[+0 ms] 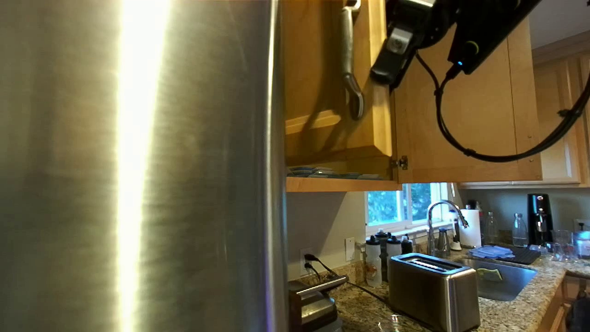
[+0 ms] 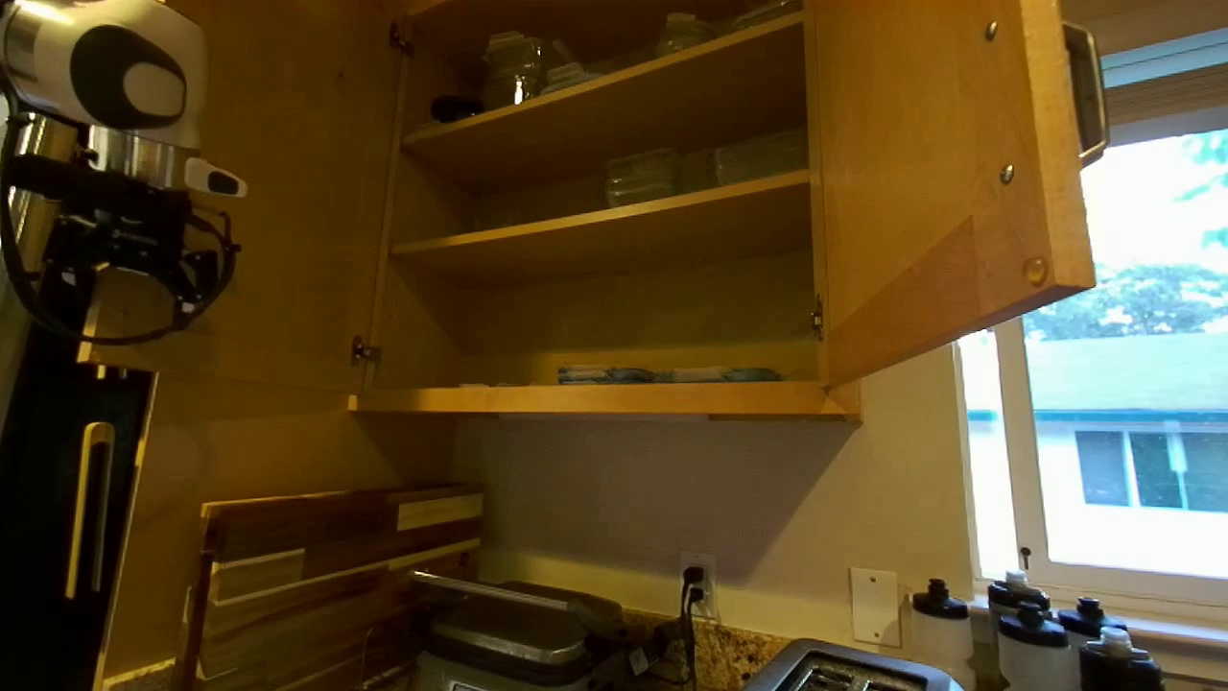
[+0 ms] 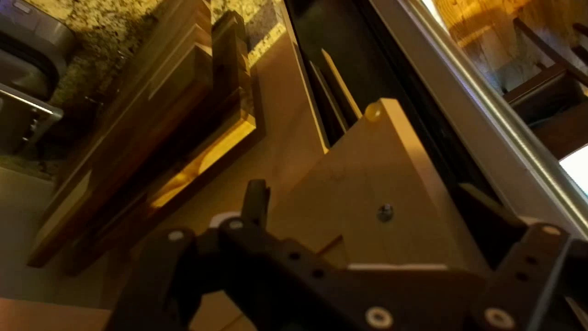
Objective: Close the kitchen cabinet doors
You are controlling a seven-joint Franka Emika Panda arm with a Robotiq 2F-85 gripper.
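Both honey-coloured cabinet doors stand open in both exterior views. The door beside the refrigerator shows its outer face and bar handle in an exterior view (image 1: 318, 64) and its inner face in an exterior view (image 2: 297, 211). The door by the window also stands swung out (image 2: 931, 182) (image 1: 465, 115). My gripper (image 3: 372, 202) is open, its fingers spread to either side of the refrigerator-side door's free edge (image 3: 358, 179). It also shows at that door in both exterior views (image 1: 392, 60) (image 2: 139, 302). Whether a finger touches the door I cannot tell.
A brushed-steel refrigerator (image 1: 198, 161) stands close beside the door. The shelved cabinet (image 2: 604, 398) holds glass containers and packets. Below are wooden cutting boards (image 2: 336, 585), a grill appliance (image 2: 508, 624), a toaster (image 1: 433, 290) and bottles (image 2: 1031, 633). A cable (image 1: 498, 159) hangs from the arm.
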